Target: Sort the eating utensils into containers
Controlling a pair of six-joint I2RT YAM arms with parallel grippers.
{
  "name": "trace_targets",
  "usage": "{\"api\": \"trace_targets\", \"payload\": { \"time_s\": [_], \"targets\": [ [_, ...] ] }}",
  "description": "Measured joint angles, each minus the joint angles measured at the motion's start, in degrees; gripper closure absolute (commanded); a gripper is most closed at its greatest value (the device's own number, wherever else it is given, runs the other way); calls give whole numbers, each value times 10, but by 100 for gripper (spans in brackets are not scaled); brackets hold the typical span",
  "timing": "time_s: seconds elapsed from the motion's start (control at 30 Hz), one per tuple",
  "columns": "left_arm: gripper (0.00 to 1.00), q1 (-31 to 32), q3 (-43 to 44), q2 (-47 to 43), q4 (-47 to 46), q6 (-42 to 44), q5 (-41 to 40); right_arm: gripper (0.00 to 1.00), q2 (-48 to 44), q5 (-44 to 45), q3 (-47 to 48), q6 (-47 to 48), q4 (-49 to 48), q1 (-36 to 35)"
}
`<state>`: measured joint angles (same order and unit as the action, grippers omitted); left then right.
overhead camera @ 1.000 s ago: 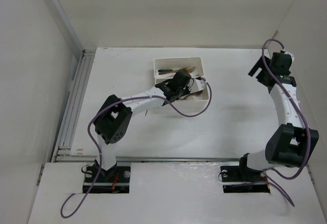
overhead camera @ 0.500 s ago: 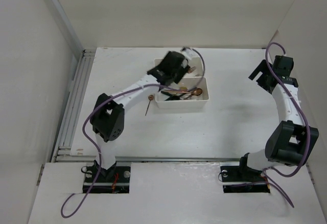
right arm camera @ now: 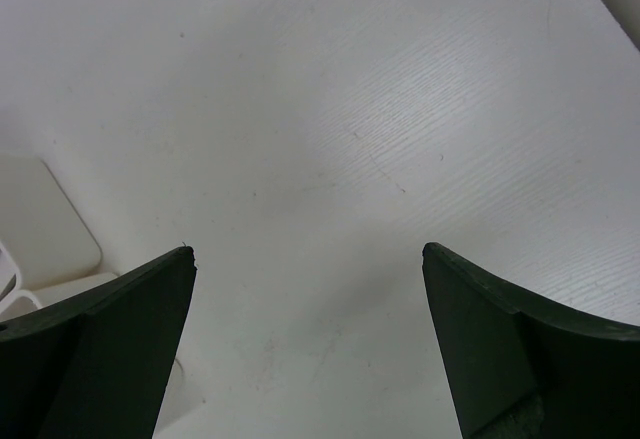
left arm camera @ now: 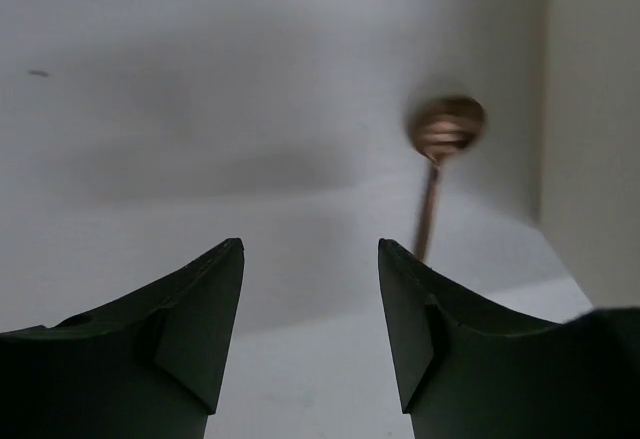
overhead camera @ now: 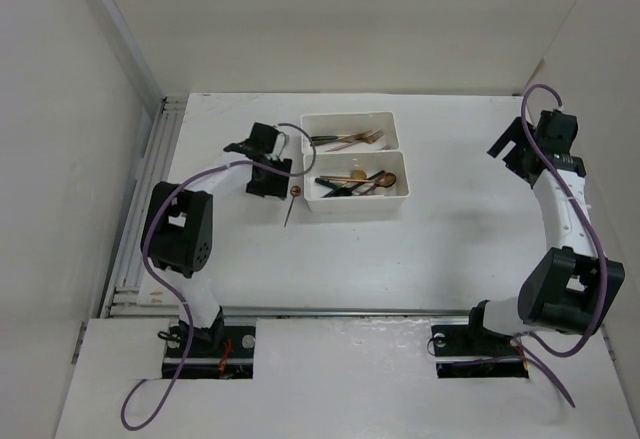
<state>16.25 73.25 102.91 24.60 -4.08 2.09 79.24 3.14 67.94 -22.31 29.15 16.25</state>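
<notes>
A copper spoon lies on the table just left of the near white bin, with its bowl toward the bin's corner. In the left wrist view the spoon is ahead and to the right of my fingers, beside the bin wall. My left gripper is open and empty, low over the table left of the spoon. The far bin holds forks. The near bin holds spoons. My right gripper is open and empty at the far right.
A metal rail runs along the table's left edge. White walls close in the table at the back and on both sides. A pale rounded shape shows at the left of the right wrist view; I cannot tell what it is.
My left gripper has swung from above the bins to the left and now sits beside the spoon on the table. The right arm has barely moved.
</notes>
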Motion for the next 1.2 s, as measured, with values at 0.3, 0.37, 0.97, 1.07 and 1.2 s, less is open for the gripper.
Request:
{"api": "trace_targets", "payload": {
  "time_s": [0.3, 0.37, 0.97, 1.07, 1.2],
  "targets": [
    [45, 55, -47, 4, -20, 9, 44, 0, -3, -2, -2, -4, 1, 0],
    [50, 59, -52, 11, -26, 9, 31, 0, -8, -1, -2, -4, 2, 0],
    [100, 47, -22, 56, -57, 4, -31, 0, -39, 11, -9, -4, 4, 0],
    [100, 19, -24, 53, -59, 22, -33, 0, -39, 12, -11, -4, 4, 0],
    [100, 2, -35, 38, -56, 64, -57, 0, -39, 12, -11, -4, 3, 0]
  ]
}}
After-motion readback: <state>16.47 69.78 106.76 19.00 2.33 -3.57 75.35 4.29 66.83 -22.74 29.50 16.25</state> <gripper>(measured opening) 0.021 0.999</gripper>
